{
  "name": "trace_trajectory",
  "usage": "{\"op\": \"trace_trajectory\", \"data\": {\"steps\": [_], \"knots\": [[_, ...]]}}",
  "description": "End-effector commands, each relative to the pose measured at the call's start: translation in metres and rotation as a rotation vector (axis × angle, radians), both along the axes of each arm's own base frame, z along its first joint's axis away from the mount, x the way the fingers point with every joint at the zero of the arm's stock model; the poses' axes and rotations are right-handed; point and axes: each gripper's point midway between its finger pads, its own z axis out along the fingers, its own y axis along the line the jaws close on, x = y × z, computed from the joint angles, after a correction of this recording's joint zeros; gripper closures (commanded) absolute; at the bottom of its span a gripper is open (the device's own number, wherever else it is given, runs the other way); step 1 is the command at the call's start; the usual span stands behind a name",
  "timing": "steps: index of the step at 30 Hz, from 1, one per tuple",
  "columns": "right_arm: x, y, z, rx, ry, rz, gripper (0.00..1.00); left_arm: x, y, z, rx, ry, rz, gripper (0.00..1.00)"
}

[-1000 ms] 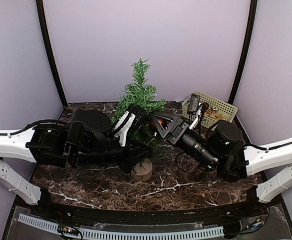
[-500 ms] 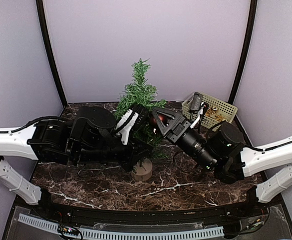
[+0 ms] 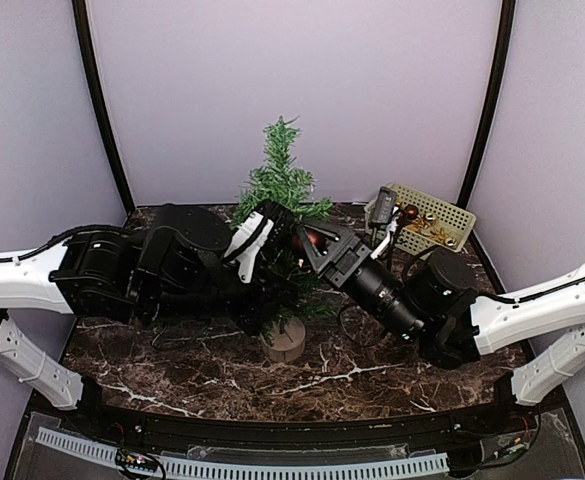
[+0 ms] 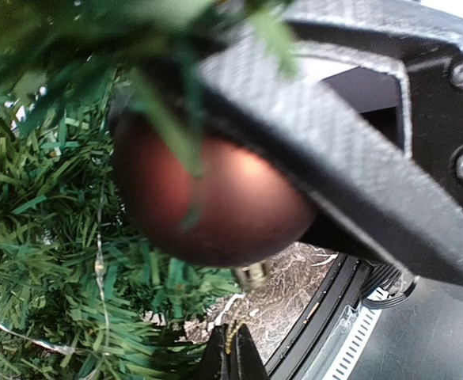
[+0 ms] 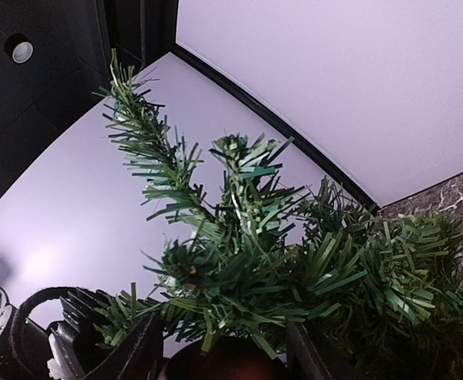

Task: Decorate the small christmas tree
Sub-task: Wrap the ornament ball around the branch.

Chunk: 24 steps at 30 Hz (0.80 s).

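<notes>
Right tool (image 3: 312, 239) clamps the red ball (image 4: 207, 198) at three o'clock of the tree (image 3: 280, 180), I reckon so my left tool (image 4: 231, 360), pinched shut on its cord (image 4: 233, 326), can loop a branch.

no readable text, no labels, no brands, no numbers in any view

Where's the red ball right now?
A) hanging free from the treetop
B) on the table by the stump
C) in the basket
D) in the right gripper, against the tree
D: the ball sits between the fingers of the right gripper, in among the branches of the tree, and the left gripper pinches its string.
</notes>
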Motion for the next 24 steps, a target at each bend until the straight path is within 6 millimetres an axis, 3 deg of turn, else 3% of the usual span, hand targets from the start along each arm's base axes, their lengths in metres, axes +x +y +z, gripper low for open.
{"op": "trace_trajectory", "data": {"steps": [1,24], "knots": [[-0.005,-0.005,0.028,0.085,-0.045,-0.004,0.48,0.006,0.006,0.013,-0.007,-0.025,0.023,1.00],[-0.001,0.000,0.029,0.063,-0.083,-0.042,0.47,0.018,0.012,0.023,-0.011,-0.066,0.052,1.00]]}}
